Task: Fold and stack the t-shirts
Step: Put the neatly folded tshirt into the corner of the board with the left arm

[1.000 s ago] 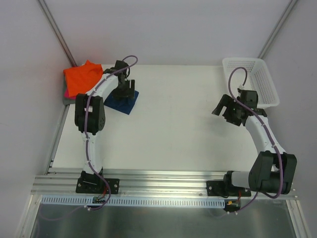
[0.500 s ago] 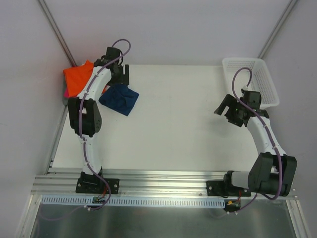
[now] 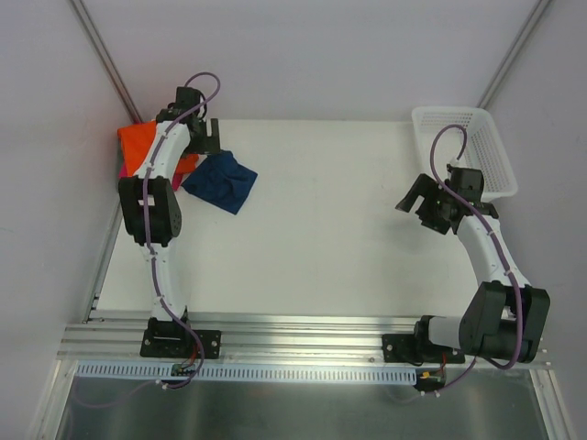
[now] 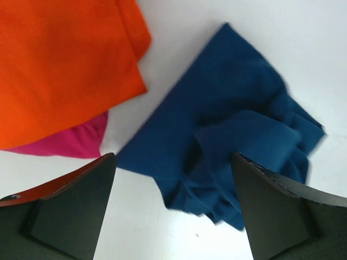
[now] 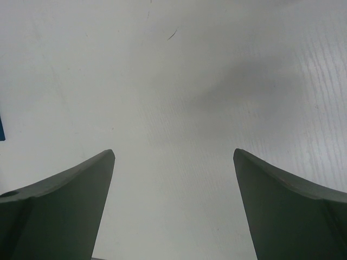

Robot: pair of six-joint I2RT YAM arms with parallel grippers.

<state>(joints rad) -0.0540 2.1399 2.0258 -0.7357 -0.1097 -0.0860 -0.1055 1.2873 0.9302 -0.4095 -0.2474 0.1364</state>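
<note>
The navy t-shirt (image 3: 220, 181) lies loosely folded and rumpled on the white table at the far left; its print is hidden. It also shows in the left wrist view (image 4: 227, 124). Beside it sits the stack with the folded orange t-shirt (image 3: 140, 147) on top and the pink one (image 4: 70, 140) under it; the grey one is hidden. My left gripper (image 3: 207, 139) is open and empty, raised above the table at the gap between the stack and the navy shirt. My right gripper (image 3: 417, 203) is open and empty over bare table at the right.
The white lattice basket (image 3: 464, 147) stands at the far right corner, just behind the right arm. The table's left edge runs beside the stack. Bare white table (image 5: 179, 81) fills the right wrist view.
My left gripper has let go of the navy shirt and pulled back up and to the left, toward the stack. The navy shirt stays on the table. The right arm has barely moved.
</note>
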